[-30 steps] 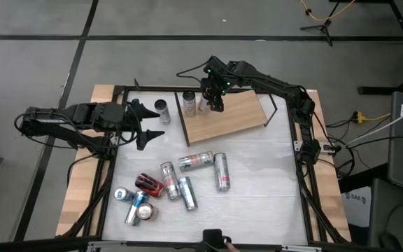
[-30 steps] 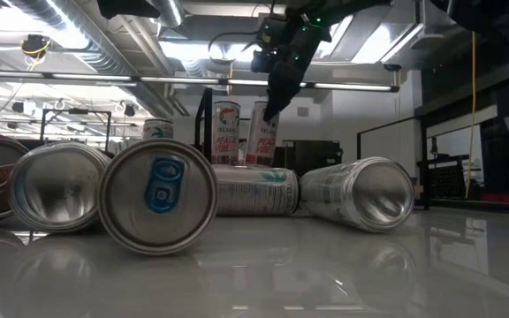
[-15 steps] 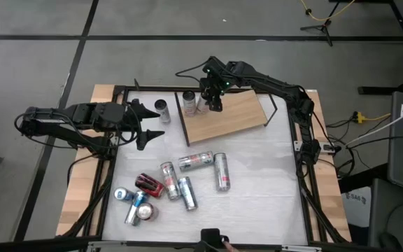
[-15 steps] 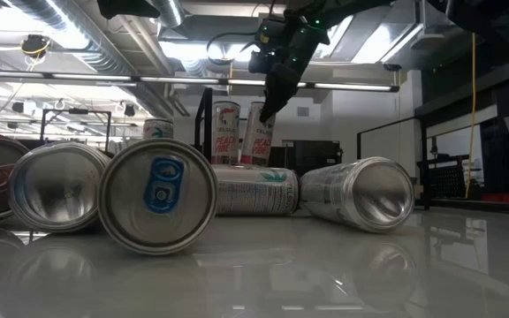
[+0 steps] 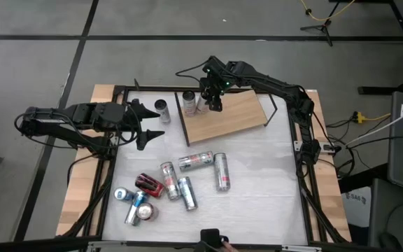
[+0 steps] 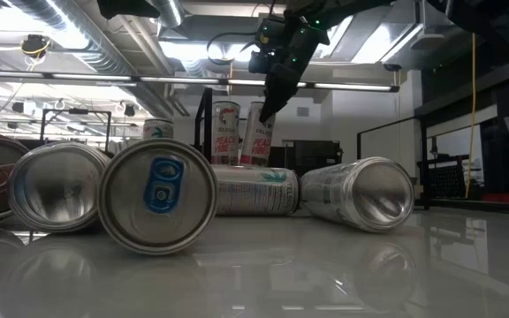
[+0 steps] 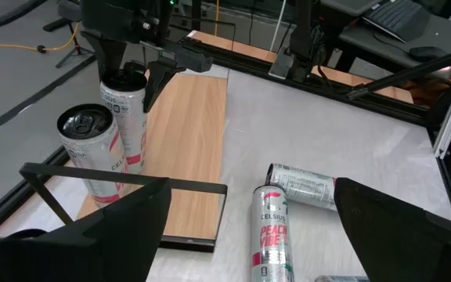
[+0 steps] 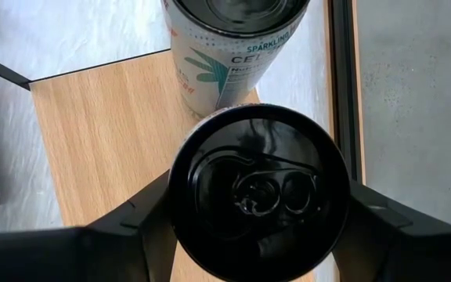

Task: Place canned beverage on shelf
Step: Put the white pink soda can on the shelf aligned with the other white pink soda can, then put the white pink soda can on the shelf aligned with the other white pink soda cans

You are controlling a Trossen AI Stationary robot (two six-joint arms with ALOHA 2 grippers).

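Canned beverage, a slim white-and-pink aluminium can (image 7: 131, 117), is standing on the light-brown wooden shelf (image 5: 229, 115) beside another can (image 7: 92, 157), right gripper (image 5: 213, 105) jaws clamping it. Left gripper (image 5: 145, 126) is idling wide open over the tabletop (image 5: 257, 182). I'd release gently, then lift straight up.

I'm getting even overhead light; ceiling strip lights (image 6: 228, 81) glare in the low view, reflecting off the glossy tabletop (image 6: 343, 274); nearest cans (image 6: 157, 196) look soft.
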